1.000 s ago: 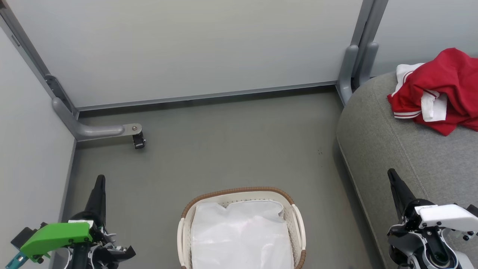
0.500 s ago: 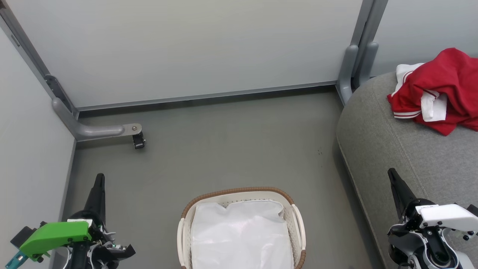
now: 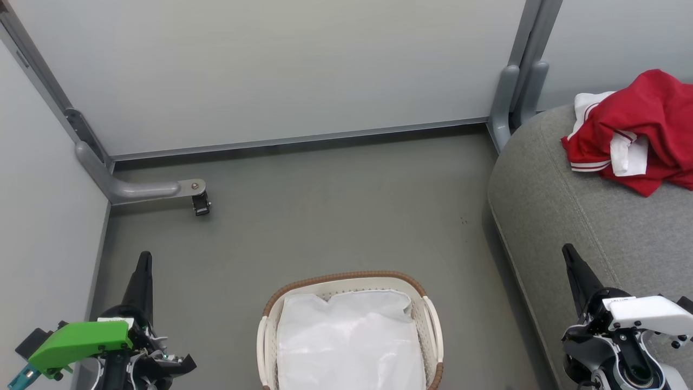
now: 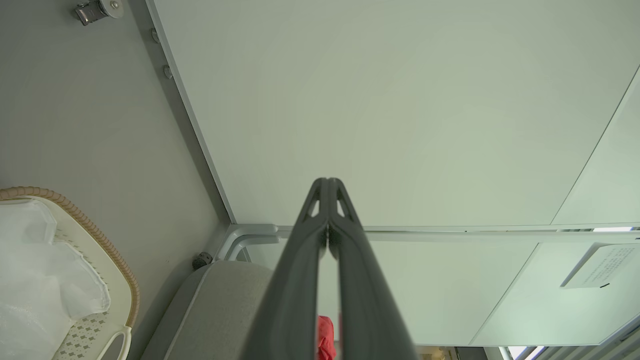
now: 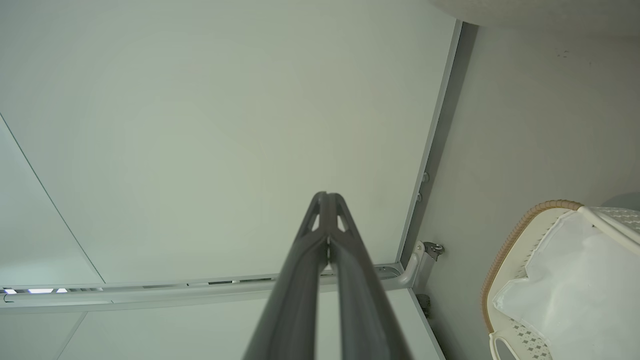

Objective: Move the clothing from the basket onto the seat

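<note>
Red clothing (image 3: 644, 130): it lies in a crumpled heap on the seat (image 3: 568, 216), toward the far end near the wall panel. You can make out red cloth with white striped trim and a white sleeve or collar folded through the middle. None of it hangs over the seat's edge.
Grey seat: a large upholstered cushion on your right, with a stitched seam running along it.
Basket (image 3: 346, 277): it stands on the floor between your two arms, near the seat but apart from it. Inside you see the white liner (image 3: 349, 341), and no red cloth shows on it. The basket's near end is cut off at the bottom of the head view.
Left gripper (image 3: 145, 257): the fingers are pressed together tip to tip and hold nothing. It sits low at your left, above the floor.
Right gripper (image 3: 566, 249): also closed and empty, over the seat, inside its left edge.
Step in hand: as you can judge it, the transfer looks finished and both arms are parked.
Next move: probably none. If you doubt it, check the hidden end of the basket. Any leftover garment would call for opened jaws and a reach down into it.
</note>
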Robot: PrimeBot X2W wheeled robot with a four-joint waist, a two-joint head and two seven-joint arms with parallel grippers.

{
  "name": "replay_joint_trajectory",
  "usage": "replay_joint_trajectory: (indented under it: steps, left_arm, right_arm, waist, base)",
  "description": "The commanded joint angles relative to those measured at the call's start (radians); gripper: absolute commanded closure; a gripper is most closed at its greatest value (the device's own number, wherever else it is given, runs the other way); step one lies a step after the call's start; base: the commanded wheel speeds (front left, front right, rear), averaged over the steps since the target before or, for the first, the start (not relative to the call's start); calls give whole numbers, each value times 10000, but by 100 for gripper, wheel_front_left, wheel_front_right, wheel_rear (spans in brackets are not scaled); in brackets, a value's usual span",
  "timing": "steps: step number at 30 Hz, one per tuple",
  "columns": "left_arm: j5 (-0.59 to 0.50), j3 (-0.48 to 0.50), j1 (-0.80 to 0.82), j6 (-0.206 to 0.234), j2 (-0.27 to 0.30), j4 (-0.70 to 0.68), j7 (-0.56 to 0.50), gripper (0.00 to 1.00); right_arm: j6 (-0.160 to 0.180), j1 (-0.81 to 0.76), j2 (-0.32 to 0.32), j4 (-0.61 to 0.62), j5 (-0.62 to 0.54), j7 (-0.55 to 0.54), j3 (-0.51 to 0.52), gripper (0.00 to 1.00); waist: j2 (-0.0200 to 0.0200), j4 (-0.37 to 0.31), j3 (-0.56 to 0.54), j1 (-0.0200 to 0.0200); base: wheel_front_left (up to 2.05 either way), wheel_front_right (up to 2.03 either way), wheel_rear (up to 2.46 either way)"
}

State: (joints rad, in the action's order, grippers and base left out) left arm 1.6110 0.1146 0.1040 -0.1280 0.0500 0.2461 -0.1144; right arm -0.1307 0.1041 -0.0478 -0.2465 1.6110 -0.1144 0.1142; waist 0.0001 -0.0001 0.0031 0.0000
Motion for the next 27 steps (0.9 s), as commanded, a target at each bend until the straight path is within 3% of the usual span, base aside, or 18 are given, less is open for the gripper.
replay_joint_trajectory:
  steps: [1, 27]
  left_arm:
    - [34, 20, 105, -67, -2, -22, -32, 100]
    - [36, 18, 104, -68, -1, -22, -31, 100]
  right_arm:
    - [0, 81, -56, 47, 31, -32, 24, 100]
    - [0, 81, -52, 45, 26, -35, 26, 100]
  waist:
    - [-1, 1, 0, 0]
    - [-1, 1, 0, 0]
  base:
    - [0, 0, 0]
    - [0, 0, 0]
